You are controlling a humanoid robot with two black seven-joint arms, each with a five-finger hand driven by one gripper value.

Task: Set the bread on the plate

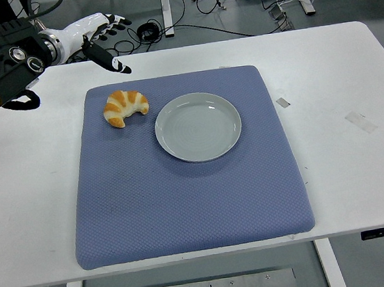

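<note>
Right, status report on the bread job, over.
Left hand open, empty, above the table's far-left corner. Right arm not in view. Croissant on the blue mat, just left of the empty plate. Nothing in the way.

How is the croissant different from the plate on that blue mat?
The croissant is golden-brown and curved; the plate is pale grey-green and round. The croissant is smaller and lies left of the larger plate, apart from it. The plate holds nothing. Both rest on the blue mat.

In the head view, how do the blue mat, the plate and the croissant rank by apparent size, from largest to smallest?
1. blue mat, by far the largest.
2. plate, clearly smaller.
3. croissant, the smallest.
</note>
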